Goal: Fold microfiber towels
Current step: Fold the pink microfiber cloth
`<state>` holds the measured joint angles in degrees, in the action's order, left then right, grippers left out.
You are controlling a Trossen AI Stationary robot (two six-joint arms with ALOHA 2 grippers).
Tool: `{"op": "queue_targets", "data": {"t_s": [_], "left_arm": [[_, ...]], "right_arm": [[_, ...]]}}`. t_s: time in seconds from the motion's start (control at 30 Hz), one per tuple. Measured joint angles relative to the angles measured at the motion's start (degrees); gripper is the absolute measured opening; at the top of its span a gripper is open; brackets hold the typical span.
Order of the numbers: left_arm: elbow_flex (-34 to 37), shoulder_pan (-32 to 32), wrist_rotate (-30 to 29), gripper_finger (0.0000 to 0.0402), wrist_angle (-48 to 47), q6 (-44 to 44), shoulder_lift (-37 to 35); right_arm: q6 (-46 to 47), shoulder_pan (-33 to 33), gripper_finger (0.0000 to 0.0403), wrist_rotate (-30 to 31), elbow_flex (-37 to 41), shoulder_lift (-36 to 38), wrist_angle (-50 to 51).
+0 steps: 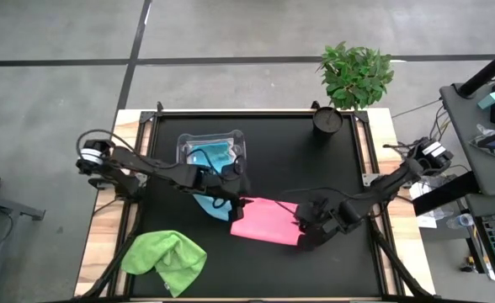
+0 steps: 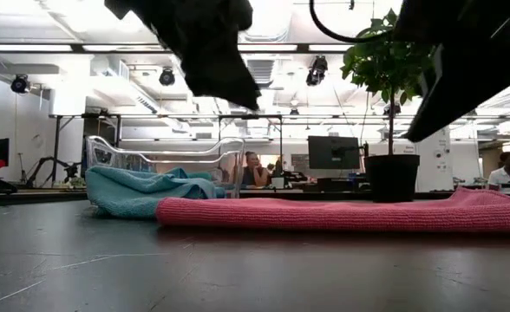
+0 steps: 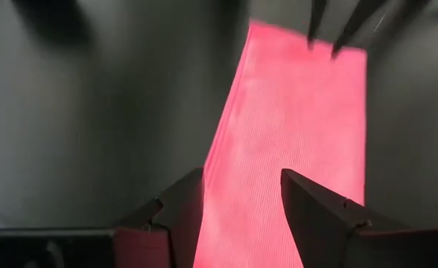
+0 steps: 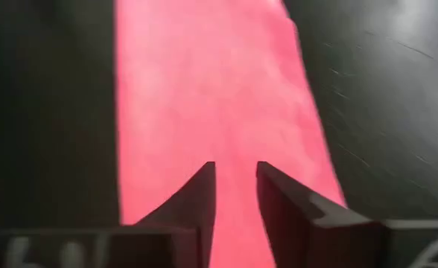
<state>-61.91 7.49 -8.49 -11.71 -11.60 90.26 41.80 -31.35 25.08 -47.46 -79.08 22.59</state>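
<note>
a: where's the work at right now?

b: on the pink towel [image 1: 267,220], lying flat on the black table [image 1: 348,160] a little nearer the front edge than the middle. it already looks like a neat folded band, so i'd judge a fold has just been laid and both arms are letting go.

a: and the grippers?

b: the left gripper [image 3: 241,205] sits over the towel's left end with its fingers spread and pink cloth showing in the gap, nothing pinched. the right gripper [image 4: 235,186] is at the towel's right end, fingers apart by only a narrow slot, also over cloth and not clamped on it.

a: next move?

b: probably lift clear, then take the short ends for another fold, or set this one aside. either way it needs a clean pinch on the edge layers only.

a: what's crowding it?

b: a light blue towel [image 1: 214,204] lies just beside the pink one's left end, spilling out before the clear tub [image 1: 211,151], which holds another blue cloth. the left arm should rise straight up there to avoid dragging it.

a: open room?

b: the right half of the table is bare behind the pink towel and the right arm, up to the potted plant [image 1: 354,74] at the back right corner. the green towel [image 1: 165,259] is bunched at the front left corner, well apart.
</note>
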Motion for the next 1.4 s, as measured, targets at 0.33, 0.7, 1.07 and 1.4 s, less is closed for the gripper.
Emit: {"op": "queue_targets", "data": {"t_s": [0.33, 0.7, 1.07, 1.4], "left_arm": [[0.05, 0.40, -0.05, 0.0164, 1.75, 3.16, -1.27], [0.17, 0.50, -0.03, 0.0164, 1.84, 6.48, -1.27], [0.28, 0.46, -0.03, 0.0164, 5.25, 7.86, 1.44], [0.35, 0.46, -0.03, 0.0164, 10.29, 7.59, 8.03]], "right_arm": [[0.30, 0.72, 0.0010, 0.00, 1.42, -10.10, -8.68], [0.79, 3.58, 0.0009, -7.16, 1.13, -12.45, 4.12], [-12.92, 4.94, 0.0008, -0.22, 0.96, -2.61, 21.90], [11.06, 5.84, 0.0009, -7.95, 3.37, 12.84, 23.04]]}}
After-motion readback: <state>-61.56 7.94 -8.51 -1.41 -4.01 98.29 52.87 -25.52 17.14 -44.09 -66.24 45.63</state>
